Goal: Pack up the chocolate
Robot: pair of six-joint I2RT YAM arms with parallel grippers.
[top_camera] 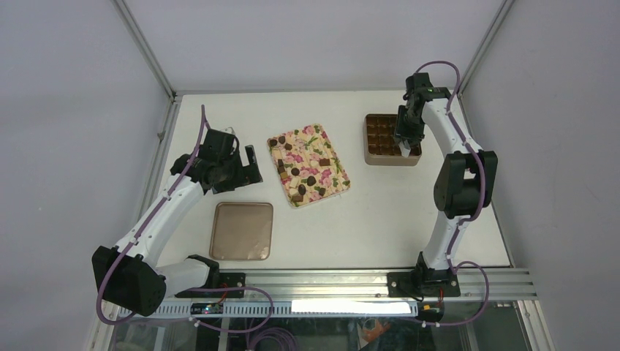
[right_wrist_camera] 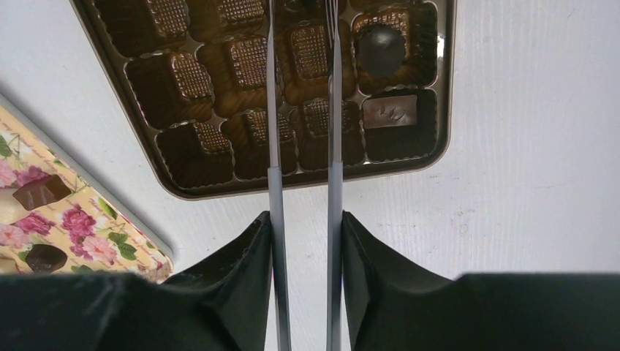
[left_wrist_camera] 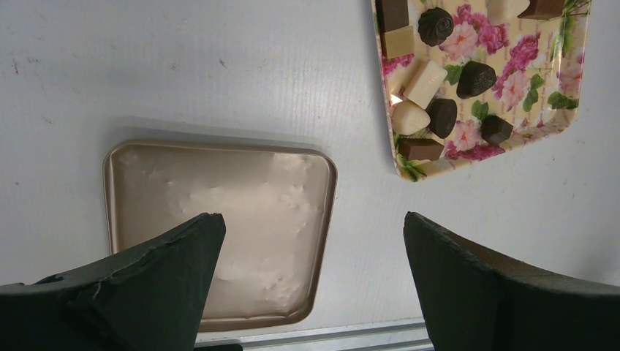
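Observation:
Several pieces of chocolate [top_camera: 311, 179], dark and white, lie on a floral tray [top_camera: 333, 157]; the left wrist view shows some of the chocolate [left_wrist_camera: 475, 78] too. The brown box [top_camera: 374, 148] with grid compartments holds a round piece [right_wrist_camera: 382, 50] and a square piece [right_wrist_camera: 390, 112]. My right gripper [right_wrist_camera: 305, 218] is shut on a pair of metal tongs [right_wrist_camera: 335, 110], whose blades reach over the box. The tong tips run out of view. My left gripper [left_wrist_camera: 311, 227] hangs open and empty over the right edge of the flat tan lid [left_wrist_camera: 219, 219].
The lid [top_camera: 241, 231] lies near the table's front edge, left of centre. An aluminium rail [top_camera: 351, 281] runs along the near edge. Grey walls and frame posts close in the table at the back and sides.

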